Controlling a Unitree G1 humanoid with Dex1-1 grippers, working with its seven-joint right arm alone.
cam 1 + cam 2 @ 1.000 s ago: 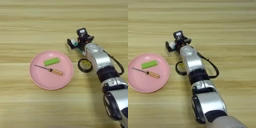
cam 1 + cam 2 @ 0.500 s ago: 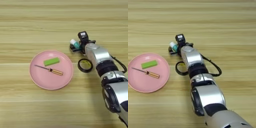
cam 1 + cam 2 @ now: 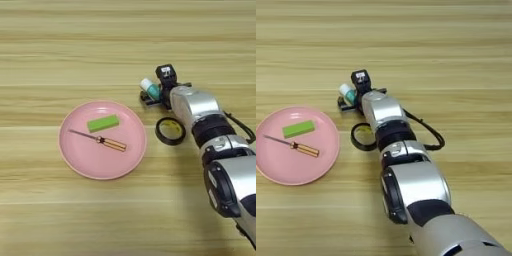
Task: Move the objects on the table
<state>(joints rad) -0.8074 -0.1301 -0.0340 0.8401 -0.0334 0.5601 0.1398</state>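
Centrally, the right gripper point(image 3: 152, 96) is open at the white glue stick point(image 3: 149, 88) with its teal label. Just right of the pink plate point(image 3: 80, 159) lies the black tape ring point(image 3: 170, 131); on the plate, the amber-handled screwdriver point(image 3: 100, 140).

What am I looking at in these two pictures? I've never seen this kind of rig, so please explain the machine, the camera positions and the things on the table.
Both pictures come from one stereo camera on a humanoid robot's head, looking down at a wooden table; they show the same scene from slightly offset eyes. The silver, jointed thing entering from the lower right is the robot's right arm, ending in a black gripper. The gripper is at a white glue stick with a teal label; it is open and does not grip it yet. Beside the arm lies a black tape ring. To the left sits a round pink plate holding a thin screwdriver with an amber handle and a green block.
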